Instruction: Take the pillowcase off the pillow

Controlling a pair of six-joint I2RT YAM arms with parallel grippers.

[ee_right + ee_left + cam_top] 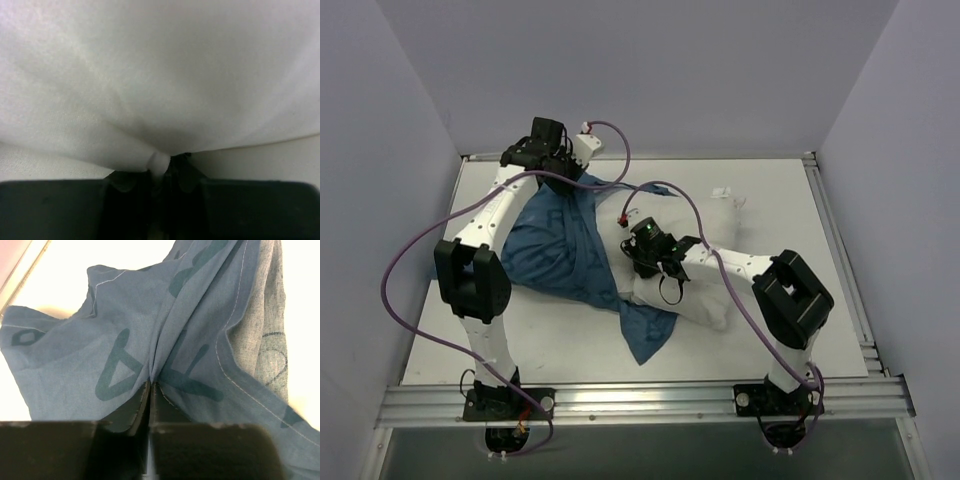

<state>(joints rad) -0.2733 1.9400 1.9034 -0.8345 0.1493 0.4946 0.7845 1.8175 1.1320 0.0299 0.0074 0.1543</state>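
Left wrist: left hand [150, 386] pinches creased blue pillowcase [125, 325]; right hand [162, 172] pinches pillow [160, 75].

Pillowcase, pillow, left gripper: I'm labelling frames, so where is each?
pillowcase [555, 250]: top external view, bunched blue cloth left of centre.
pillow [715, 222]: top external view, bare white far part.
left gripper [150, 386]: left wrist view, between fingertips shut on the pillowcase.

Lab: plain-walled robot table [780, 200]
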